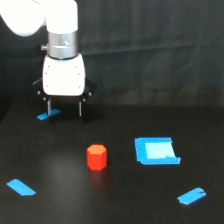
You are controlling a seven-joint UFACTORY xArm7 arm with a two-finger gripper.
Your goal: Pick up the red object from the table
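Hexagonal red object [97, 157] stands upright on table [60, 200]; hand [64, 108] fingers apart.

**Arm upright, jaws apart**

We see the white arm [42, 17] descending from the upper left of the exterior view, its wrist vertical. The gripper [64, 107] points straight down, jaws spread wide with nothing between them, fingertips held above the surface.
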